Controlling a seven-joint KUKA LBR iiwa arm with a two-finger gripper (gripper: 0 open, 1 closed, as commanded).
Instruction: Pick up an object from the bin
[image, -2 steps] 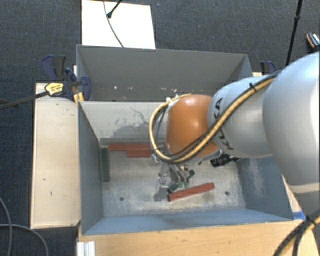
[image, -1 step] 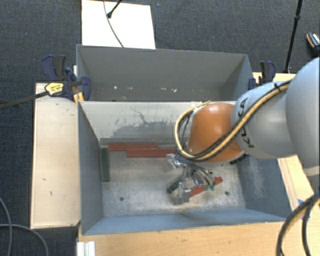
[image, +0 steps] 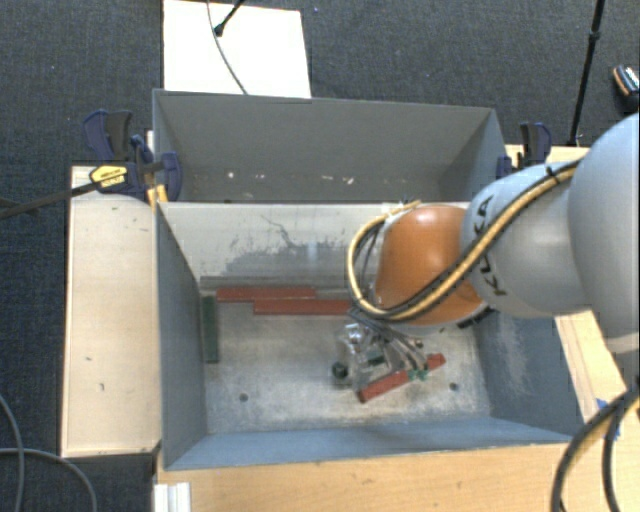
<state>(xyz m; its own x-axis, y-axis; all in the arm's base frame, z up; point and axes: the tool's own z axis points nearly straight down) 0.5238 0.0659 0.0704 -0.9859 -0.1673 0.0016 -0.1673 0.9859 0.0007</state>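
Observation:
My gripper is low over the bin floor, right of the middle, under the arm's orange cover. Right against its lower end lies a short red-brown stick, tilted, its right end rising toward a small green and red piece. The gripper's metal parts overlap the stick's left end, and whether the stick is gripped is not visible. A small dark round thing sits at the gripper's left side on the floor.
Two long red-brown bars lie side by side, staggered, along the foot of the back wall. A dark green bar lies along the left wall. The arm and its cover hide the bin's right rear part.

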